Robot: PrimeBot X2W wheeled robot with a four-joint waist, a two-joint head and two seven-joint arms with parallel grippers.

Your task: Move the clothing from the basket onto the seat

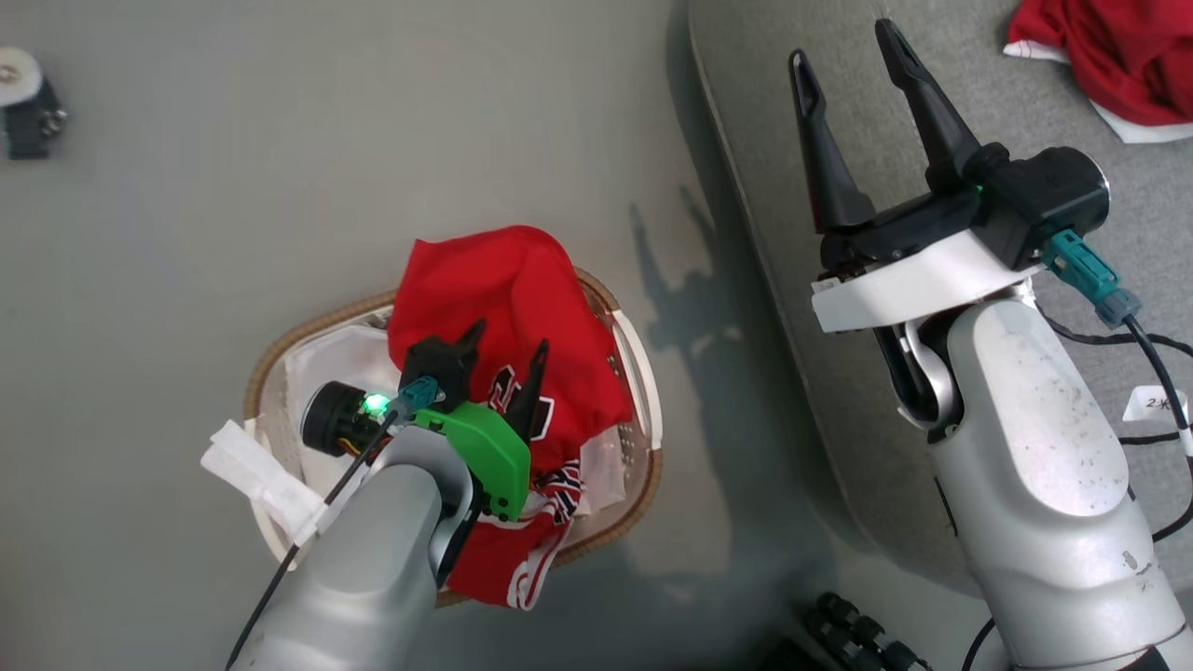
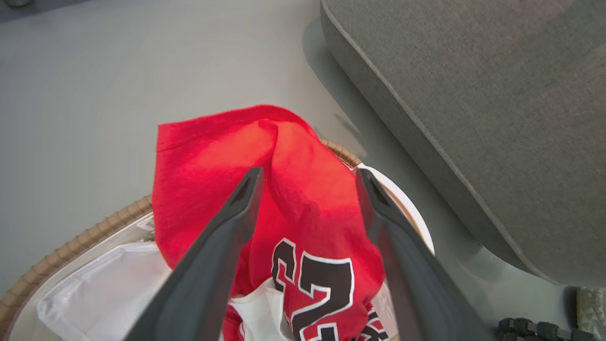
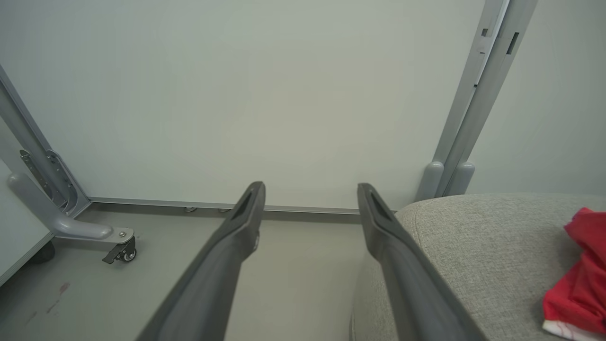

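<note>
A red jersey (image 1: 508, 308) with black-and-white numbers is heaped in the oval white basket (image 1: 643, 373) with a brown woven rim, standing on the floor. My left gripper (image 1: 511, 337) hangs open just above that jersey (image 2: 303, 199), one finger on each side of its raised fold. The grey seat (image 1: 932, 102) lies to the right of the basket. Another red jersey (image 1: 1114, 51) lies on the seat at its far right. My right gripper (image 1: 842, 42) is open and empty above the seat's left edge (image 3: 473, 237).
A white liner (image 1: 326, 359) shows inside the basket (image 2: 71, 248). A small black-and-white device (image 1: 26, 102) sits on the floor at far left. Black cables (image 1: 1156, 345) trail over the seat. A wheeled metal frame (image 3: 71, 227) and a wall panel stand beyond the seat.
</note>
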